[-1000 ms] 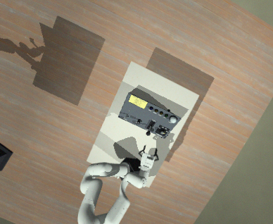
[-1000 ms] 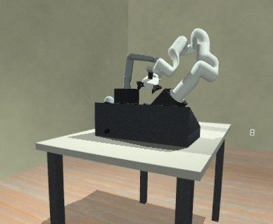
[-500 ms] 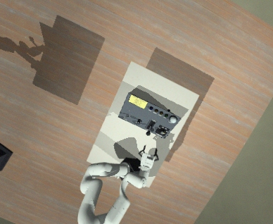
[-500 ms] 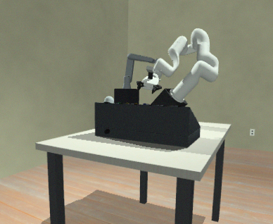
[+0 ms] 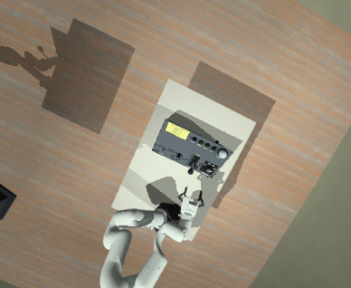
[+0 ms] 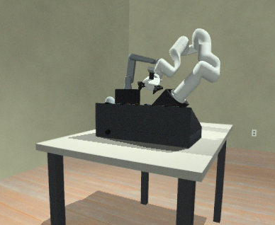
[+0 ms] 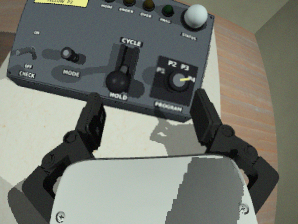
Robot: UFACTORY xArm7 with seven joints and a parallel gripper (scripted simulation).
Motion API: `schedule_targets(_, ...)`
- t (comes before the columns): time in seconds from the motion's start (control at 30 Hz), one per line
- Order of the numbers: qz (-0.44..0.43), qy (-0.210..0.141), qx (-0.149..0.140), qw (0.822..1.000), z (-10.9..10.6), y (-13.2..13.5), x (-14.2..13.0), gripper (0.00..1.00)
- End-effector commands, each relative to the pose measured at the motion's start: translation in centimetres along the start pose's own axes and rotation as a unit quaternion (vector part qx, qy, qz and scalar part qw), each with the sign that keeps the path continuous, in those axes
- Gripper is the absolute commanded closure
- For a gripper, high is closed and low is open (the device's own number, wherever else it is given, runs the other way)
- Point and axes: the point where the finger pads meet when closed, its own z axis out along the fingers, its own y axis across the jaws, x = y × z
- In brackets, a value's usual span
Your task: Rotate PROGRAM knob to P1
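The dark grey console stands on the white table. Its PROGRAM knob sits at the lower right of the panel, with a yellow pointer aimed to the right, away from the P1 mark. It also shows in the overhead view. My gripper is open and empty. It hovers above the table in front of the console's near edge, a short way back from the knob. In the overhead view my gripper is just in front of the console.
A grey robot arm rises behind the console.
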Motion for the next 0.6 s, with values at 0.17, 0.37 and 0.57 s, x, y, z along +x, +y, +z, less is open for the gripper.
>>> schedule_targets(0.17, -0.001, 0.0, -0.001, 1.0, -0.03, 0.1, 0.06, 0.0)
schedule_targets(0.37, -0.001, 0.0, -0.001, 1.0, -0.05, 0.1, 0.08, 0.0)
schedule_targets(0.57, -0.001, 0.0, -0.001, 1.0, -0.29, 0.13, 0.28, 0.0)
